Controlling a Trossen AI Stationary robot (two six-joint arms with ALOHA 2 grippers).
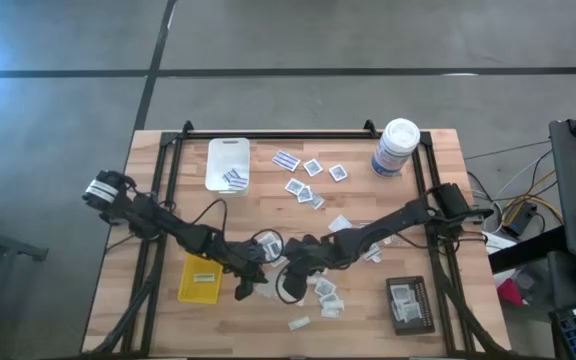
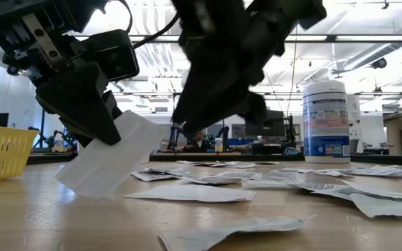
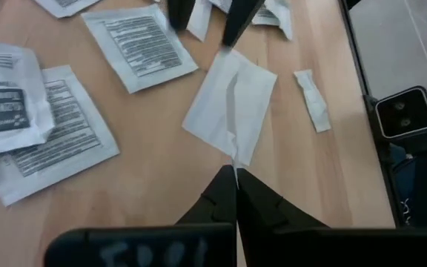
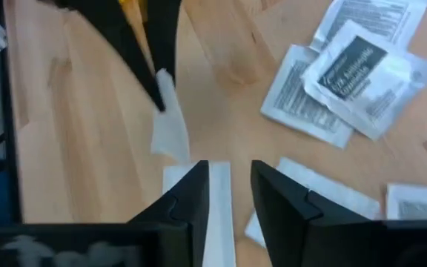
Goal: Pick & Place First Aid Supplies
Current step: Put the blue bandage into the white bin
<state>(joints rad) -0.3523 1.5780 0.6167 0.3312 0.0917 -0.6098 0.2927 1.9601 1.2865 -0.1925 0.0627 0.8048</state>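
At table centre, near edge: I see both grippers meeting over the wood, left gripper (image 1: 251, 283) at 9 o'clock of the right gripper (image 1: 286, 276).
Left gripper: jaws pinched tight on one corner of a plain white packet (image 3: 232, 105); in the low view the packet (image 2: 110, 157) hangs tilted, its lower corner at the table (image 1: 268, 205).
Right gripper: fingers (image 4: 191, 204) parted with a clear gap, nothing clamped, just beside that same packet.
Loose packets: scattered pile (image 1: 326, 292) at 4 o'clock of the grippers; more squares (image 1: 313, 180) at 12 o'clock.
Yellow tray (image 1: 199, 277): at 9 o'clock of the left gripper.
White tray (image 1: 228, 162): far left, 11 o'clock.
Black tray (image 1: 408, 303): 3 o'clock, near right corner.
Canister (image 1: 396, 148): upright, far right, 1 o'clock.
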